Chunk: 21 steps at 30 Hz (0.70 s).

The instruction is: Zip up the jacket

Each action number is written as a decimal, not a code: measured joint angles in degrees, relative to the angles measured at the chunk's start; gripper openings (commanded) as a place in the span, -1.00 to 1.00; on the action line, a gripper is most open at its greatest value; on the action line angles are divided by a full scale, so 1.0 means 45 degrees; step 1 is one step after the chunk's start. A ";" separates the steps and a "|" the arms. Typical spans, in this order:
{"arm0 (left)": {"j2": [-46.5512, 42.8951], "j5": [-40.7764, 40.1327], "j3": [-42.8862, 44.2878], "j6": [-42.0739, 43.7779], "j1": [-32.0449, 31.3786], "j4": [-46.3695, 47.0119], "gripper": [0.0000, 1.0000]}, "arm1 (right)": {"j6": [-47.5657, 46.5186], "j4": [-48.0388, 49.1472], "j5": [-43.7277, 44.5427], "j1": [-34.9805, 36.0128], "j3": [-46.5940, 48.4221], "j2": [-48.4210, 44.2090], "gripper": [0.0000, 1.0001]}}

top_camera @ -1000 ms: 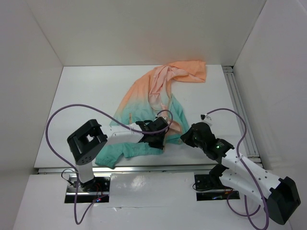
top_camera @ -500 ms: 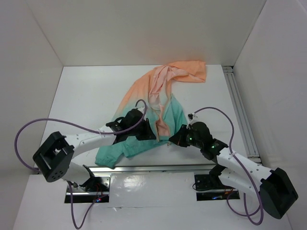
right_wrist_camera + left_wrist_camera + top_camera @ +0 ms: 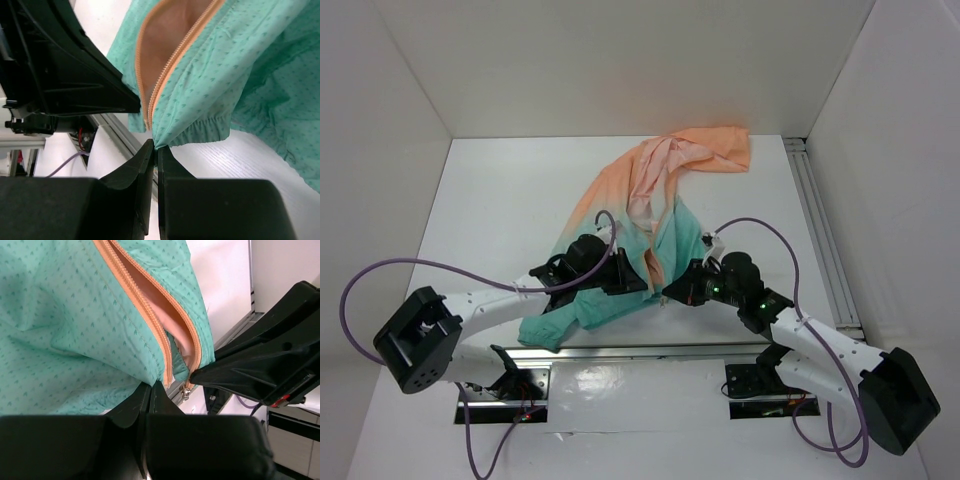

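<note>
Jacket [image 3: 620,190], zipper [image 3: 145,315] foot held — left gripper [image 3: 150,386] and right gripper [image 3: 154,146] both pinching hem; next, likely slider [image 3: 186,391] upward.

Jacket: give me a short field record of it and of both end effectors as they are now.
jacket: crumpled on the table, peach end far, teal end near the arms
front zipper: open, peach lining showing between the rows of teeth
left end effector: shut on jacket fabric at the zipper's lower end
right end effector: shut on jacket fabric just below the zipper's lower end
task state: not zipped
</note>
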 measured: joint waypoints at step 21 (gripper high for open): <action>-0.0034 0.0758 -0.0622 -0.0291 -0.0199 0.1545 -1.00 | 0.0442 0.1525 -0.0457 0.0000 -0.0549 -0.0136 -1.00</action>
